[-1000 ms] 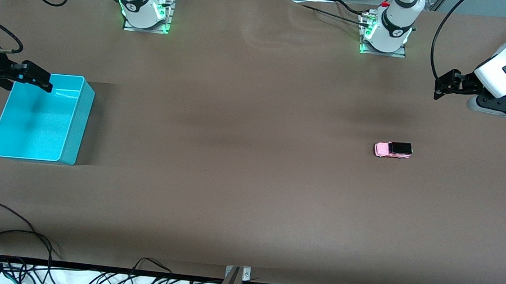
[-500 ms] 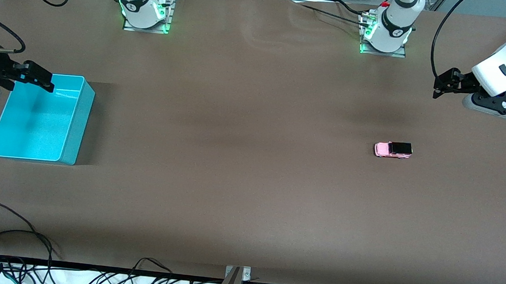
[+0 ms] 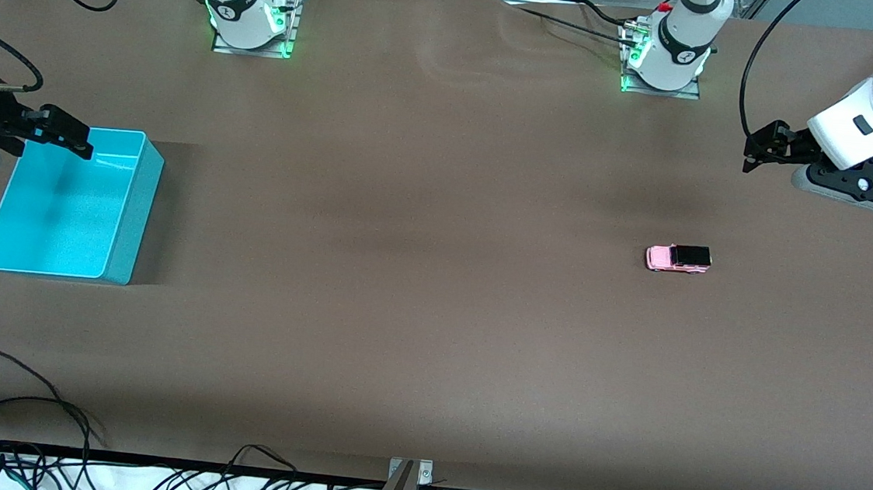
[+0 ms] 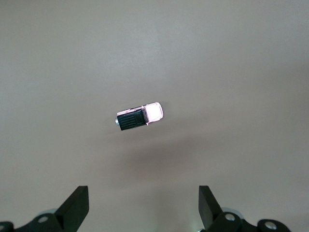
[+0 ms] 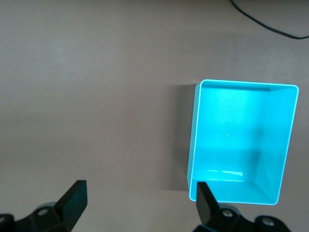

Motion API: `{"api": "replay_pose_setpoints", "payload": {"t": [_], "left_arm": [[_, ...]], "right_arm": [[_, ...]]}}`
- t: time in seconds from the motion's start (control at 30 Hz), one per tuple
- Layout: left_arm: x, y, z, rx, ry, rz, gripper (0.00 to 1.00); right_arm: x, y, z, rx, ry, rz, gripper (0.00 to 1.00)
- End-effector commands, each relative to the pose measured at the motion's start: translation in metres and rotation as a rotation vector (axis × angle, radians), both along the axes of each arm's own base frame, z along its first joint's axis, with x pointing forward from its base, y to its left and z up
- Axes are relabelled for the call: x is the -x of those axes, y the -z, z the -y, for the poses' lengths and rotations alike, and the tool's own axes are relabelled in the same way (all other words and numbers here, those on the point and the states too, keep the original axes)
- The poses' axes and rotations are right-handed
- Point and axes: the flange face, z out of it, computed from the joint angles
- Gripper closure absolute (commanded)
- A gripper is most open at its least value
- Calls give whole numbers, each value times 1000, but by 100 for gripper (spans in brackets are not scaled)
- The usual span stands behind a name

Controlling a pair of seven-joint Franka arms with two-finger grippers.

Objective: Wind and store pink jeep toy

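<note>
The pink jeep toy (image 3: pixel 678 259) stands on its wheels on the brown table (image 3: pixel 418 275), toward the left arm's end and well apart from the turquoise bin (image 3: pixel 128 205) at the right arm's end. Nothing touches it.

The left gripper (image 3: pixel 756 149) hangs over bare table near that end, spread wide and empty; its wrist view frames the jeep (image 4: pixel 139 117) between the 2 fingertips (image 4: pixel 77 203). The right gripper (image 3: pixel 63 134) hovers over the bin's rim, released too and holding nothing; that arm waits.

We judge the risks this way: the toy is tiny and rolls, so a descent that lands off-centre could nudge it away, and fingers closing along its length rather than across its sides may squirt it out. Winding it by dragging also risks it shooting off the table.

The front view shows both arms and the long gap between jeep and bin. The right wrist view also shows that the bin (image 5: pixel 241 140) is empty.
</note>
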Motion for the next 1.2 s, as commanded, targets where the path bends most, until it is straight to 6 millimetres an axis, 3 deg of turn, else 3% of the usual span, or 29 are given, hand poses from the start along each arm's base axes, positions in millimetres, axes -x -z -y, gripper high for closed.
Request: {"api": "replay_pose_setpoints", "payload": {"t": [0.0, 0.17, 0.47, 0.97, 1.13, 1.17], "left_arm": [[0, 1, 4, 26, 30, 8, 0], [-3, 9, 6, 29, 63, -6, 0], [-8, 45, 4, 50, 277, 15, 0], [1, 142, -6, 105, 770, -17, 0], [-12, 169, -26, 123, 911, -4, 0], [-20, 188, -40, 131, 969, 5, 0]], "right_arm": [[-1, -8, 1, 7, 7, 18, 0], [-1, -8, -1, 7, 4, 21, 0], [-1, -8, -1, 7, 4, 21, 0], [-2, -8, 1, 10, 6, 26, 0], [-2, -8, 1, 10, 7, 26, 0], [-2, -8, 1, 10, 7, 26, 0]]}}
